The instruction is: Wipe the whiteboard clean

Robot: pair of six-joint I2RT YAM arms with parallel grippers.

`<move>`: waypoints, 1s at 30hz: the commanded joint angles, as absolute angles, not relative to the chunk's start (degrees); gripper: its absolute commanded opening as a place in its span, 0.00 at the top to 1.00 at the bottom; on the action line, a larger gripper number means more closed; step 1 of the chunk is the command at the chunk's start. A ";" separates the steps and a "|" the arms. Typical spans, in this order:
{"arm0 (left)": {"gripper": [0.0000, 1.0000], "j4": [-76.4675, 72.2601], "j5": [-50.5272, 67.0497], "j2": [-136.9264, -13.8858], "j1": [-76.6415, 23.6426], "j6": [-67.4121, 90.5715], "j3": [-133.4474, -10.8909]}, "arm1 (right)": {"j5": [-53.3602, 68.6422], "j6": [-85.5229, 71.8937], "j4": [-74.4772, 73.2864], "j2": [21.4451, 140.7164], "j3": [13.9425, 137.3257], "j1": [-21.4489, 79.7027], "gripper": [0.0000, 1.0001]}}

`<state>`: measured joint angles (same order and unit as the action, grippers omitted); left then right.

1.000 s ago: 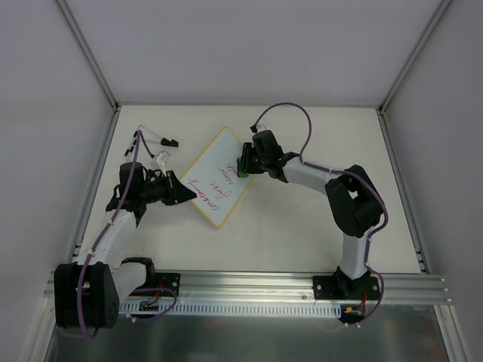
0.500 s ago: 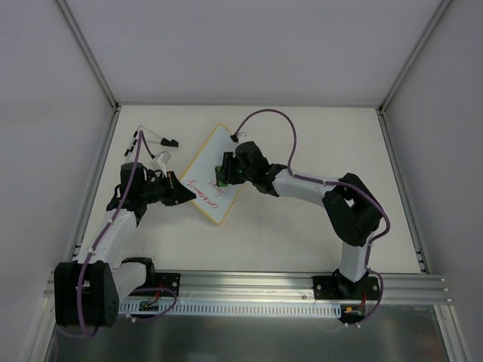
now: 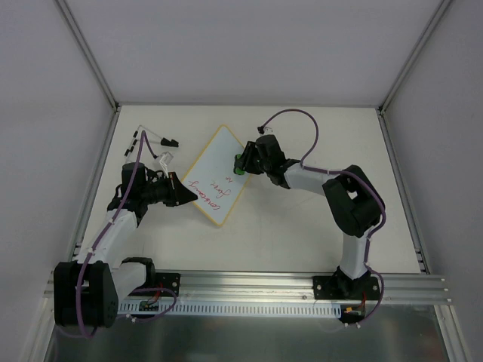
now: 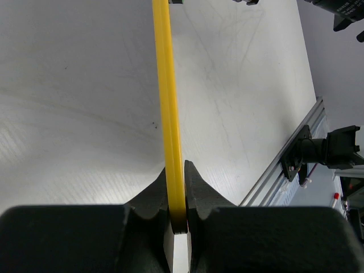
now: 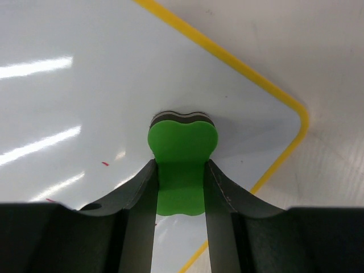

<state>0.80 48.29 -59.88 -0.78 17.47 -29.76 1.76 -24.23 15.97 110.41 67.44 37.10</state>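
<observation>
Spanning the near edge of the tabletop [image 3: 302,226], an aluminium rail [image 3: 249,285] carries both arm bases. Just beyond it, on the left, the left gripper [image 3: 189,197] is closed tight on the near-left edge of the whiteboard [image 3: 220,154]. In the left wrist view its two fingers [image 4: 200,190] pinch the yellow rim [image 4: 165,85], which is seen edge-on. The whiteboard sits left of centre on the tabletop, turned corner-on like a diamond. It does not lie flat but is tilted, its held edge raised off the table. Red handwriting [image 3: 210,192] covers its near half, and the far half is plain white apart from a few small red flecks. Farther back, the right gripper [image 3: 240,162] reaches in from the right, its jaws slightly apart and clamped on a green eraser [image 5: 182,139]. The eraser's dark pad is pressed against the board surface close to a rounded corner. At the far left lie several small dark pieces on thin wires [image 3: 151,139], possibly clips.
</observation>
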 commanded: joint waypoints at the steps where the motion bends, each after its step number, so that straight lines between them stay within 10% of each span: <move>1: 1.00 -1.58 55.28 -58.53 -1.76 16.43 -32.08 | 2.90 -27.59 22.67 110.83 69.43 40.16 1.00; 30: 1.00 -1.49 55.72 -58.71 -1.76 16.79 -32.17 | 3.77 -30.50 25.92 111.80 61.34 37.88 1.00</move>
